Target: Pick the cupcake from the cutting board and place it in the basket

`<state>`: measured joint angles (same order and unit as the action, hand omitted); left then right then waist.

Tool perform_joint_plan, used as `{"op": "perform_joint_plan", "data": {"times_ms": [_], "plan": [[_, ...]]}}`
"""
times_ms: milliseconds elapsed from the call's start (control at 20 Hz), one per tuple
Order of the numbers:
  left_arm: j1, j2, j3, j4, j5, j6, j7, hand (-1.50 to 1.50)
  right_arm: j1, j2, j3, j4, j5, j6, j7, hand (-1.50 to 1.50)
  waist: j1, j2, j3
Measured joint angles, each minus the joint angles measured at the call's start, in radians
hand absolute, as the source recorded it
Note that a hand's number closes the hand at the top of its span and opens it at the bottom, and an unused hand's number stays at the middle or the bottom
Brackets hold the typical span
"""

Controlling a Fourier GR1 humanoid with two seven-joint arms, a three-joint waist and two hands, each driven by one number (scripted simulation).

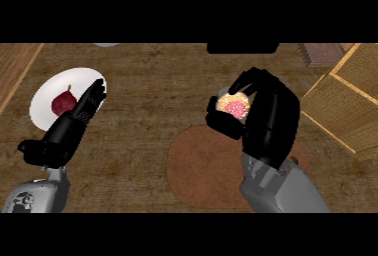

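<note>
Between your right hand (262, 117) and the basket (347, 107) at the right edge, the table (155, 75) lies bare, so you have an open lane that way. The basket's near wall stands slanted across that lane. Below the right hand sits the round cutting board (203, 172), flat and low. To the left, a broad strip of bare table separates the two hands. Your left hand (74, 122) rests open over the edge of a white plate (55, 85) holding a dark red fruit (64, 101), blocking that corner. A dark object (242, 48) sits along the far edge.
</note>
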<state>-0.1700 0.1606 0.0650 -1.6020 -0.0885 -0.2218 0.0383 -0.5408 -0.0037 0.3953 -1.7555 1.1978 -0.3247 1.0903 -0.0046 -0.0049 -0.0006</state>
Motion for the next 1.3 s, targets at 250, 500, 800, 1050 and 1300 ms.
{"op": "perform_joint_plan", "data": {"times_ms": [250,500,800,1050,1300], "plan": [[0.003,0.009,0.011,0.008,0.006,-0.01,-0.016,0.0,-0.061,-0.008,-0.103,-0.016,0.057,0.097,0.021,1.5,0.001,0.002,0.0],[-0.004,0.004,0.007,0.007,0.008,-0.013,-0.01,0.0,-0.151,-0.038,-0.255,0.049,0.046,0.133,-0.007,1.5,0.006,0.004,0.0],[0.015,0.003,0.001,-0.004,-0.001,-0.015,-0.018,0.0,-0.241,-0.101,-0.407,0.149,0.056,0.135,-0.042,1.5,0.01,0.005,0.0],[-0.001,0.01,0.018,0.003,0.014,-0.023,-0.014,0.0,-0.287,-0.185,-0.542,0.223,0.035,0.092,-0.085,1.5,0.01,0.006,0.0],[0.006,0.013,0.022,0.009,0.014,-0.028,-0.025,0.0,-0.295,-0.269,-0.646,0.304,-0.006,0.04,-0.133,1.5,0.01,0.006,0.001]]}}
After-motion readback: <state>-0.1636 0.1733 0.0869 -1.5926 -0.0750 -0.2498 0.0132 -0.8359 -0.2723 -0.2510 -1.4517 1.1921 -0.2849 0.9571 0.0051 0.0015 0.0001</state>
